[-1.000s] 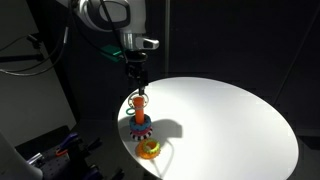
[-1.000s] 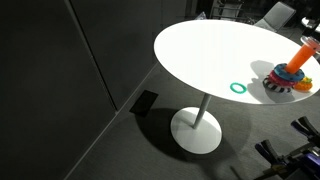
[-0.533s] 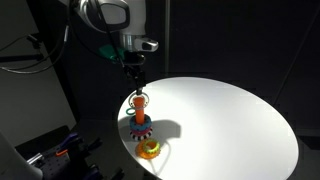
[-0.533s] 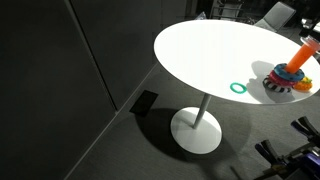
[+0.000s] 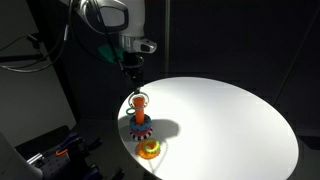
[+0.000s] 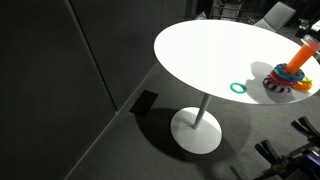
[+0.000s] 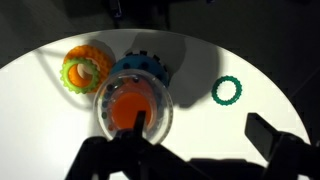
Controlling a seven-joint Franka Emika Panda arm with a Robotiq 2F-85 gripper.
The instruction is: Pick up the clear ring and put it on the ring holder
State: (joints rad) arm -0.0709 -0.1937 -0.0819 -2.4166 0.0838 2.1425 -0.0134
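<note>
The ring holder (image 5: pixel 139 122) stands near the table's edge: an orange peg on a round base with blue and red rings at its foot. It also shows in an exterior view (image 6: pixel 287 78) and in the wrist view (image 7: pixel 140 72). The clear ring (image 7: pixel 165 110) sits around the top of the orange peg (image 7: pixel 125 108), seen from straight above. My gripper (image 5: pixel 137 75) hangs just above the peg. In the wrist view its fingers (image 7: pixel 198 135) are spread wide apart and open; one dark finger overlaps the ring's edge.
A yellow-orange doughnut ring (image 5: pixel 149 149) lies beside the holder, also in the wrist view (image 7: pixel 85 68). A small green ring (image 7: pixel 228 91) lies flat on the round white table (image 5: pixel 220 120), also in an exterior view (image 6: pixel 238 88). The holder stands close to the table's edge.
My gripper has moved slightly sideways above the peg. The rings and the holder have not moved.
</note>
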